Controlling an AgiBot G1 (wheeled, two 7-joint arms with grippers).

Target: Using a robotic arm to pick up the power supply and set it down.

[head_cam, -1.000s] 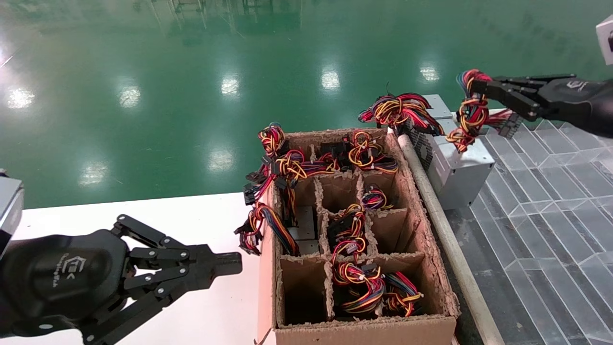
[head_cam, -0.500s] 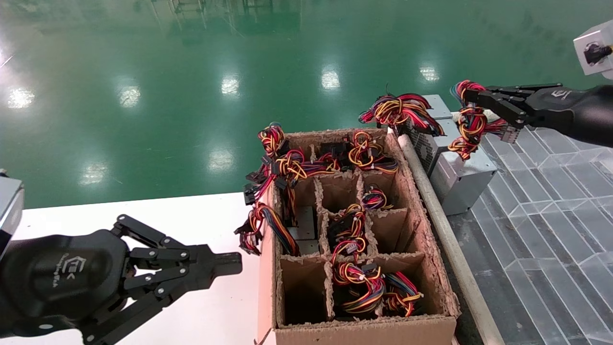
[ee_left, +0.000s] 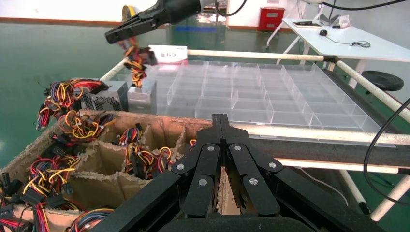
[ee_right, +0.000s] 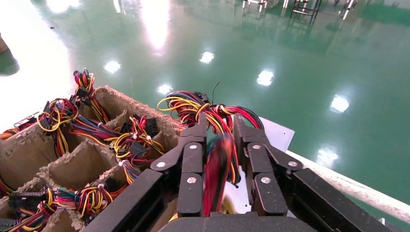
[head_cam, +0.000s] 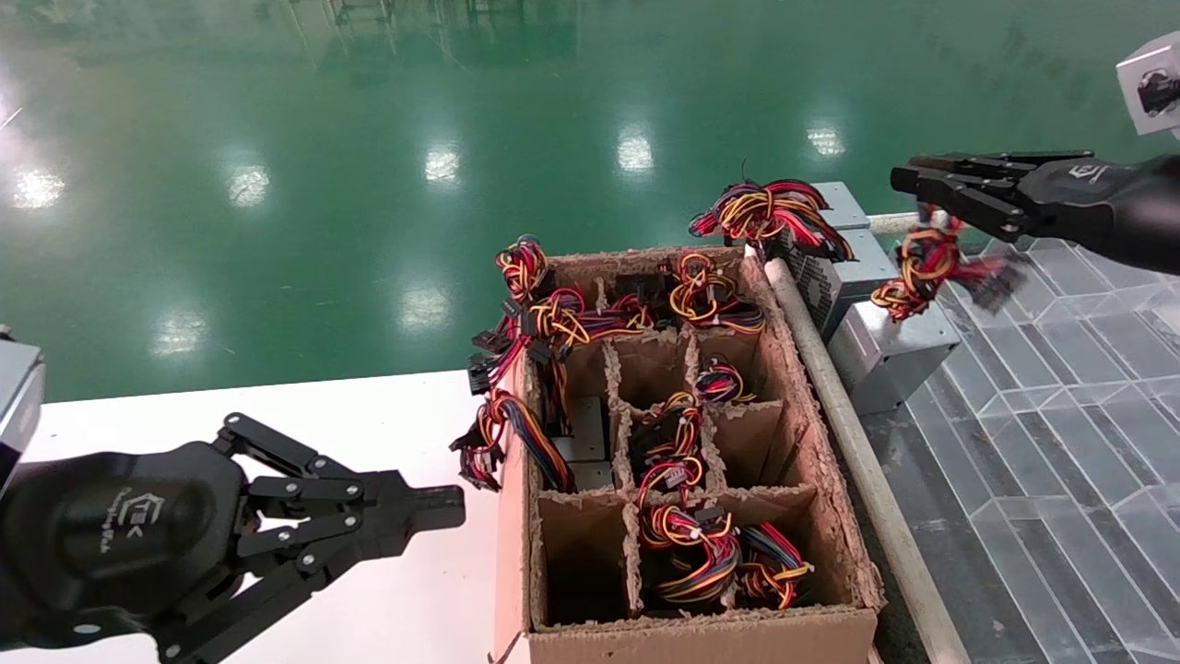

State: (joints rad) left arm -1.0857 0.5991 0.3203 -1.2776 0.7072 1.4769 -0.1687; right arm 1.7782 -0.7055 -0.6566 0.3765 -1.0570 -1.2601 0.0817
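Note:
The power supply (head_cam: 892, 349), a plain silver box, stands on the clear divided tray (head_cam: 1060, 369) just right of the carton. Its wire bundle (head_cam: 925, 266) droops blurred over the box's top, a short way below my right gripper (head_cam: 908, 175). That gripper hovers above the box and is open. In the right wrist view the blurred wires (ee_right: 217, 169) run between the spread fingers (ee_right: 243, 133) of the right gripper (ee_right: 220, 123) without being pinched. My left gripper (head_cam: 452, 505) is shut and empty, parked over the white table left of the carton.
A cardboard carton (head_cam: 830, 433) with dividers holds several more wired units. A second grey box with a vent face (head_cam: 823, 272) and its own wire bundle (head_cam: 770, 210) sits behind the power supply. A metal rail (head_cam: 857, 443) runs between carton and tray.
The right gripper has opened and let go of the wire bundle, which has dropped from the fingertips towards the box. The box has settled lower on the tray. The left arm is still.

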